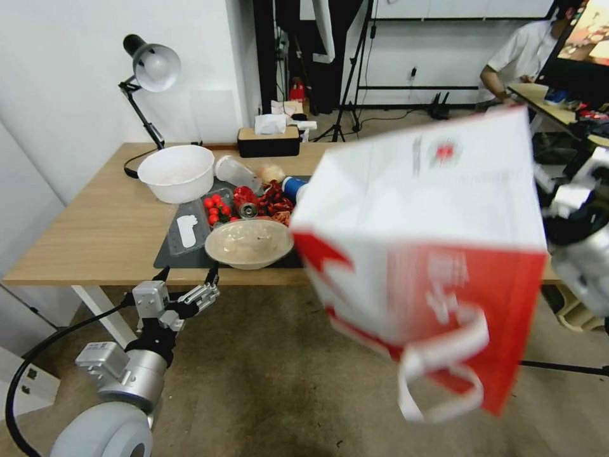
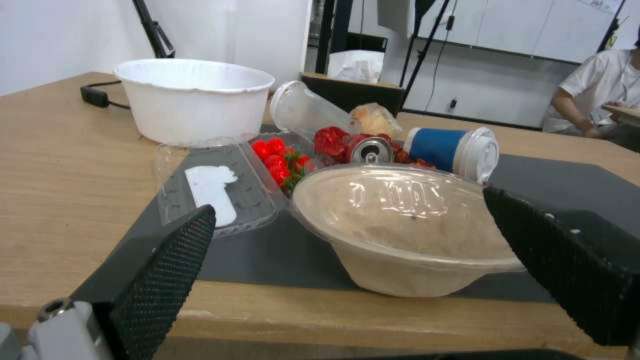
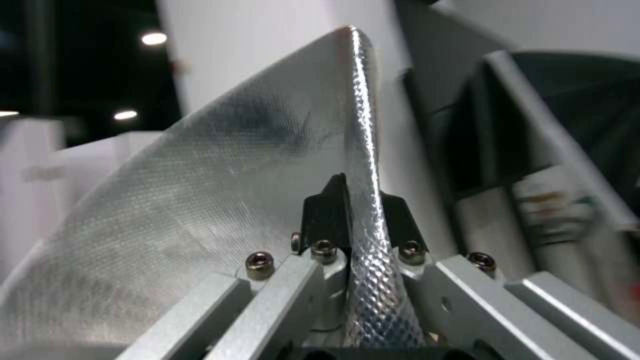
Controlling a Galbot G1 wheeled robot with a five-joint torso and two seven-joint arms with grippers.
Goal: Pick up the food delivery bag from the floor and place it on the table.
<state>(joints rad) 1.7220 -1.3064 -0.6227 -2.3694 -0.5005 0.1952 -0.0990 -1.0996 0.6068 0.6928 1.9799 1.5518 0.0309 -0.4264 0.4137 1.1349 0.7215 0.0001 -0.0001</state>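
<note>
Carry step. Right gripper (image 3: 353, 220) clamped on the foil-lined rim of the food delivery bag (image 1: 431, 254); bag hangs tilted in the air inboard of that gripper, off the floor (image 1: 273, 381), near the table (image 1: 95, 235) edge. Left gripper (image 1: 184, 279) spread and empty, low by the table front.

Next move, as I judge: bring the bag over bare tabletop, clear of the bowls.

Round red logo on the bag; writing unreadable.

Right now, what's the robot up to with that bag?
The right claw is shut on the foil-lined rim of the food delivery bag and holds it tipped in the air, off the floor, beside the table's right end. The bag isn't on the table yet. The left claw hangs open at the table's front edge, facing a lidded bowl, holding nothing.
</note>
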